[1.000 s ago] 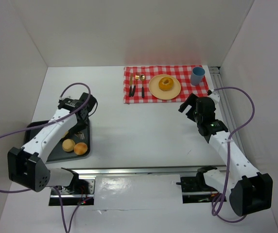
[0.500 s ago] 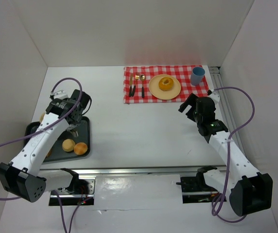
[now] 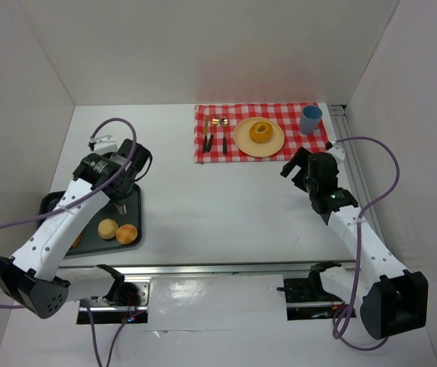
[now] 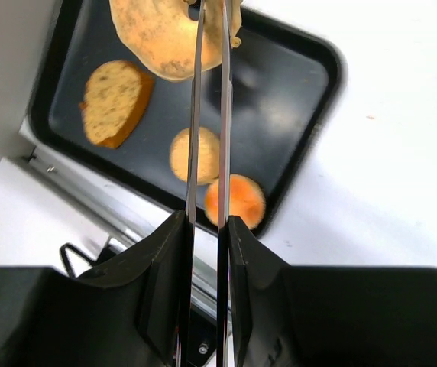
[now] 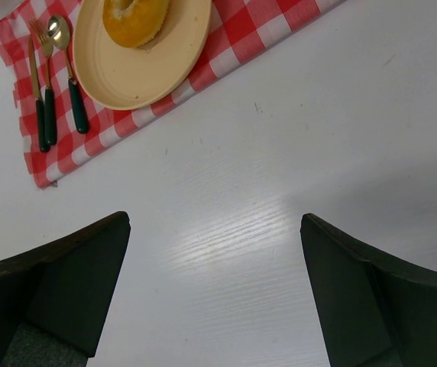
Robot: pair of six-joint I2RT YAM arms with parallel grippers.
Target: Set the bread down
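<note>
The left gripper [image 4: 211, 23] is almost closed, pinching a round bread [image 4: 153, 34] above the black tray [image 4: 299, 73] near the left edge of the worktop, probably so it can be carried to the plate [image 3: 243, 142] near the far edge. The right gripper [image 5: 215, 222] is wide apart and holds nothing.

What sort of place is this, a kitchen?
Probably a robot test booth, not a kitchen: bare white walls box in a table, two robot arms are bolted at its edge, and the checkered cloth with a plate looks staged.
</note>
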